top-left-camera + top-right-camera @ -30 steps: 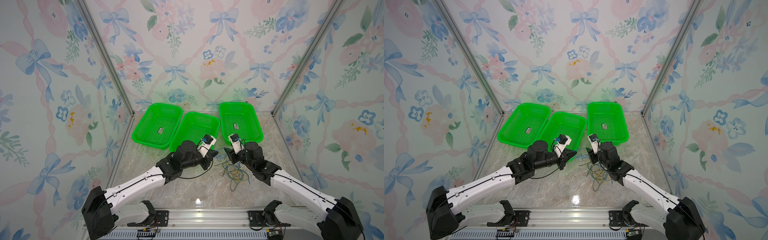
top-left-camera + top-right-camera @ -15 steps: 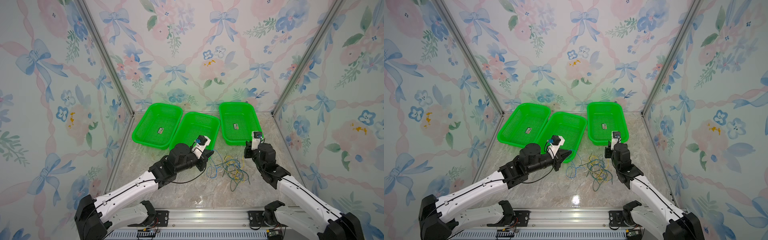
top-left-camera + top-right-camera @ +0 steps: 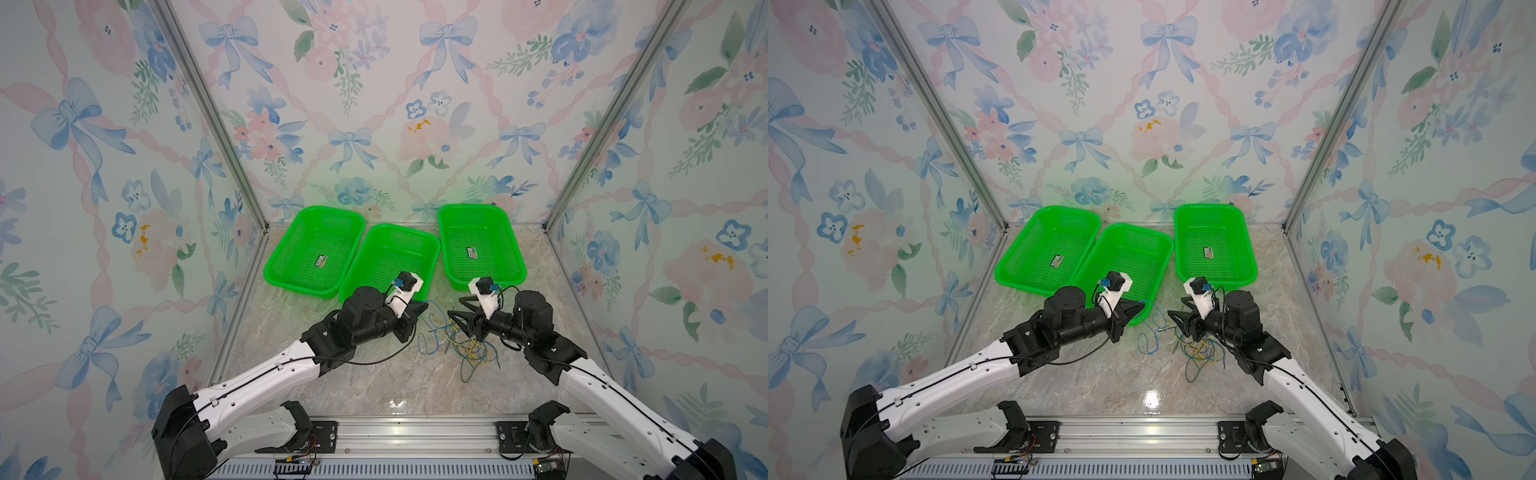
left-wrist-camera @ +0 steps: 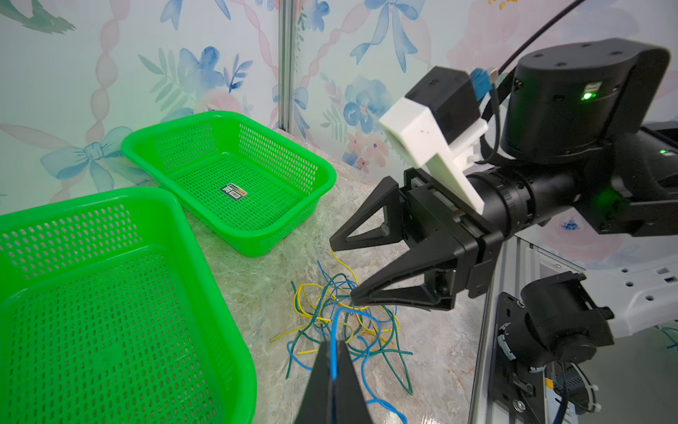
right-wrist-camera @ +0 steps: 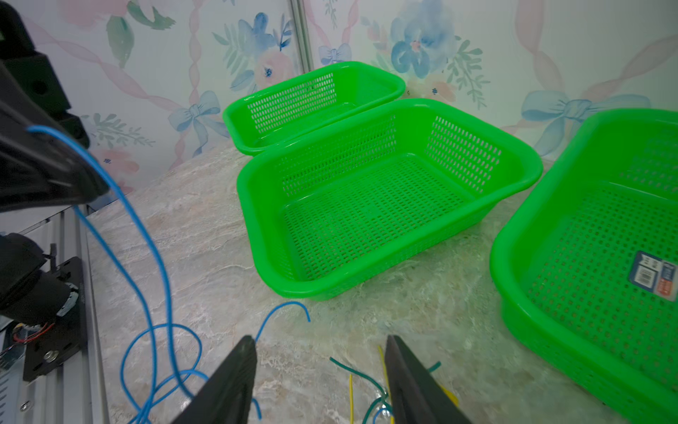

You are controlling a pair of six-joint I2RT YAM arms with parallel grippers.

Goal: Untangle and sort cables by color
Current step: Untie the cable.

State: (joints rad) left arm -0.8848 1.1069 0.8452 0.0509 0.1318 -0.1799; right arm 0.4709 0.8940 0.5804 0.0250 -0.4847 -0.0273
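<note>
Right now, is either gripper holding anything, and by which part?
The left gripper pinches a blue cable partway along its length, at the tips of its fingers. The right gripper is open, holding nothing.

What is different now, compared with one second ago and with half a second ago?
The right gripper swung out to its right, then came back to the tangled cables, and its fingers are now open. The left gripper drew back a little, and it stays shut on the blue cable. The three green baskets did not move.

Left gripper (image 3: 1140, 307) pinching blue cable (image 3: 1140, 341), right gripper (image 3: 1174, 321) spread by cable tangle (image 3: 1200, 354)
</note>
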